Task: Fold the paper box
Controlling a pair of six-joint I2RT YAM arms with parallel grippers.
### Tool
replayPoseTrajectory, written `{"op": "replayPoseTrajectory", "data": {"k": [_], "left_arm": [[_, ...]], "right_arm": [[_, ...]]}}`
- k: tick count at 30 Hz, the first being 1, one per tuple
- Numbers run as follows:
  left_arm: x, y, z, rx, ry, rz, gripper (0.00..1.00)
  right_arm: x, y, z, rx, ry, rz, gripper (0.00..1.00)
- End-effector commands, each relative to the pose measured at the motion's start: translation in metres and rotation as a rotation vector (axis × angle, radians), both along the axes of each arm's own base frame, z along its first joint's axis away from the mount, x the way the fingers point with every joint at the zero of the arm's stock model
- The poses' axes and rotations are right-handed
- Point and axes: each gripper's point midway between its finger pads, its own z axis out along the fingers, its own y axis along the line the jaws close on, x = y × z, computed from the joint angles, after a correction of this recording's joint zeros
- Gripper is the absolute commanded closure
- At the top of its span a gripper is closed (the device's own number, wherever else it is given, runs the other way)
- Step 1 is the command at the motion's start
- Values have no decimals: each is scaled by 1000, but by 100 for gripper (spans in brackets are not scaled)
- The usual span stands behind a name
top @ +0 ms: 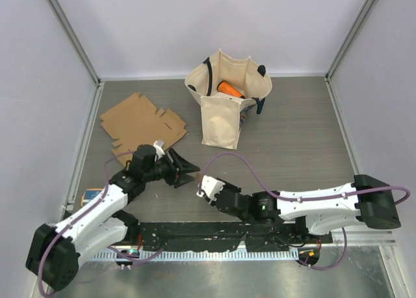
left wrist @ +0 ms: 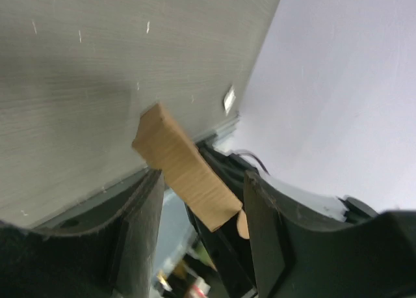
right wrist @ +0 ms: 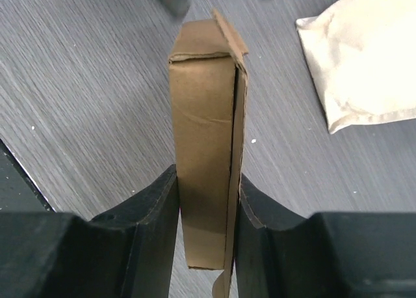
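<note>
Mid-fold: right gripper (right wrist: 207, 179) clenched on the folded-up box (right wrist: 203, 135); left gripper (left wrist: 203, 178) is open just short of its other end. Next, left needs a firm grip to press the fold.

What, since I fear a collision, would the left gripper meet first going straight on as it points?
The paper box just ahead of its fingertips; right behind, seemingly, the right gripper holding it.

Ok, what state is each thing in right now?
box: folded, clamped in right pincer
right pincer: shut on box
left pincer: open, just short of box's end
sheet: flat, unfolded
bag: upright, open, orange item inside
</note>
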Motion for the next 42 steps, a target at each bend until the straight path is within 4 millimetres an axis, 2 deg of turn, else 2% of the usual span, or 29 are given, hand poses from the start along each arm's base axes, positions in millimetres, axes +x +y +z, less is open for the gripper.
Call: {"op": "replayPoseTrajectory", "data": {"k": [1,3,4,5,6,8,11,12,17,19,20,22,23,28,34,37,42], "left_arm": [[33,51,13,357,-386,122,46],[41,70,15,427,-452,202,47],[37,73,19,411,-507,211,49],[40,71,28,390,-590,209,53],[40,70,32,375,-635,201,55],[35,66,33,369,-719,154,56],[30,54,44,349,-854,74,53],[29,51,42,356,-877,50,52],[22,23,53,302,-1067,-40,49],[23,17,49,317,-1115,-57,49],[23,11,55,306,-1152,-56,49],[24,2,48,325,-1194,-105,52],[19,-6,53,295,-1236,-135,53],[12,-19,38,292,-1272,-254,54],[20,-24,32,334,-1303,-287,53],[18,-30,29,325,-1311,-336,59],[14,-37,19,292,-1282,-386,60]], "right_arm": [[-5,2,1,65,147,-4,64],[-6,4,-5,69,242,-2,64],[-6,5,-4,68,274,0,64],[-3,5,-12,47,310,-18,64],[-8,7,-16,35,360,4,64],[-7,6,-21,-7,422,-7,64],[-6,9,-23,-27,522,-13,62],[-5,9,-20,-38,541,-17,62],[-2,5,-23,-86,575,-28,59],[-2,2,-27,-101,601,-16,59],[-1,2,-27,-100,606,-14,60],[-2,2,-27,-85,635,9,60],[-3,3,-26,-77,639,19,60],[1,2,-18,-36,646,38,63],[2,-1,-20,-38,645,45,64],[3,-6,-22,-39,641,36,65],[5,-8,-18,-26,635,38,66]]}}
